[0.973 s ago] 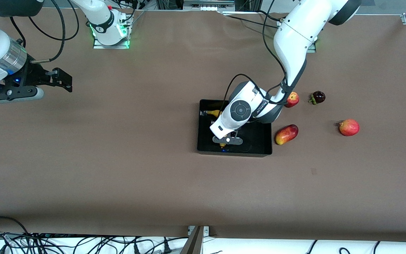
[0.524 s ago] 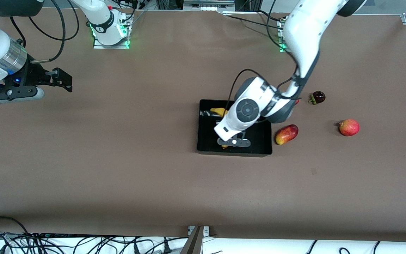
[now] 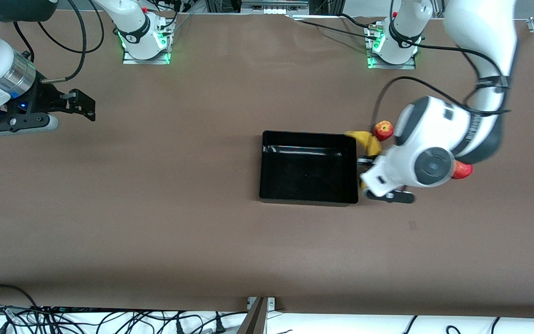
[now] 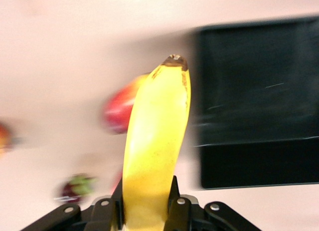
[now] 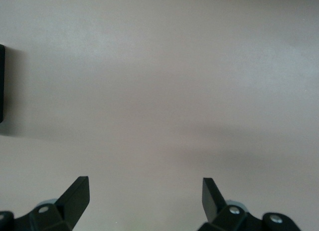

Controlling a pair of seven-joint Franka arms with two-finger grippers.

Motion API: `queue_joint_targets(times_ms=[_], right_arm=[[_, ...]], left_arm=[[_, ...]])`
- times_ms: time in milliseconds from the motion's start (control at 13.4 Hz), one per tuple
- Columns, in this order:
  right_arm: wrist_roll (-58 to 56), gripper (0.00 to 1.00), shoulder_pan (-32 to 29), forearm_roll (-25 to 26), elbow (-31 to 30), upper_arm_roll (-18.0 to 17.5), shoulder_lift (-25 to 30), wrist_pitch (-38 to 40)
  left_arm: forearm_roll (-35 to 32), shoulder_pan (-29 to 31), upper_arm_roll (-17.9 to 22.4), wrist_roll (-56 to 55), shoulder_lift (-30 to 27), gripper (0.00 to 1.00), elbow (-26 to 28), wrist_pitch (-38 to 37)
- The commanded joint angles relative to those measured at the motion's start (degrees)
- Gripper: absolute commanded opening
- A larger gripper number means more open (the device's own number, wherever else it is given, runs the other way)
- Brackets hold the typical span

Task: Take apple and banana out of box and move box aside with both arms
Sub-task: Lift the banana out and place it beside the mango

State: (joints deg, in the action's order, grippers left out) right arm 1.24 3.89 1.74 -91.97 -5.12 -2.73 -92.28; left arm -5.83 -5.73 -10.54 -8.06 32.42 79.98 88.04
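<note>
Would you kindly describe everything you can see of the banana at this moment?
The banana is long, curved and bright yellow, with a smooth skin, a few faint brown flecks and a dark brown tip. It looks whole and unpeeled. The left gripper is shut on the middle of it, so it juts out past the fingers. It is held up in the air, just outside the black box at the left arm's end, close to the small red apple. Nothing but the gripper touches it.

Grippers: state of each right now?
Left gripper: shut on the banana, beside the box.
Right gripper: open, holding nothing, waiting over bare table.
</note>
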Motion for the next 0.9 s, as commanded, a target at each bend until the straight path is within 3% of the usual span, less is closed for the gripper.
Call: queue_joint_targets(times_ms=[0, 150, 225, 374, 449, 524, 599, 824], right_arm=[[-0.36, 1.00, 0.68, 2.39, 1.18, 0.02, -0.35, 0.87], [0.16, 1.00, 0.94, 1.78, 0.75, 0.02, -0.70, -0.17], [-1.31, 1.00, 1.55, 2.47, 1.87, -0.15, -4.27, -0.10], [-1.50, 1.00, 3.84, 1.96, 4.96, -0.51, -5.27, 0.52], [-1.59, 1.00, 4.62, 1.95, 5.05, -0.68, -5.53, 0.61], [-1.59, 1.00, 6.11, 1.86, 4.87, -0.77, -5.54, 0.87], [-1.59, 1.00, 7.26, 1.86, 4.87, -0.77, -5.45, 1.22], [-1.94, 1.00, 9.02, 1.86, 4.78, -0.77, -5.97, 1.83]], left_arm=[[-8.22, 6.66, -0.27, 11.98, 1.93, 0.10, 3.68, -0.42], [-8.32, 11.95, -0.70, 19.10, 3.96, 0.11, 5.96, 3.78], [-8.32, 13.45, -0.62, 20.96, 3.88, 0.12, 10.33, 9.90], [-8.41, 16.35, -0.62, 21.33, 3.18, 0.14, 18.69, 21.69], [-8.41, 16.62, -0.62, 21.33, 3.18, 0.28, 20.38, 24.00], [-8.41, 16.62, -0.62, 21.25, 3.18, 0.82, 20.57, 24.11], [-8.41, 16.62, -0.71, 21.24, 2.74, 1.00, 20.48, 23.67], [-8.32, 15.92, -2.80, 21.16, -3.13, 1.00, 19.26, 17.19]])
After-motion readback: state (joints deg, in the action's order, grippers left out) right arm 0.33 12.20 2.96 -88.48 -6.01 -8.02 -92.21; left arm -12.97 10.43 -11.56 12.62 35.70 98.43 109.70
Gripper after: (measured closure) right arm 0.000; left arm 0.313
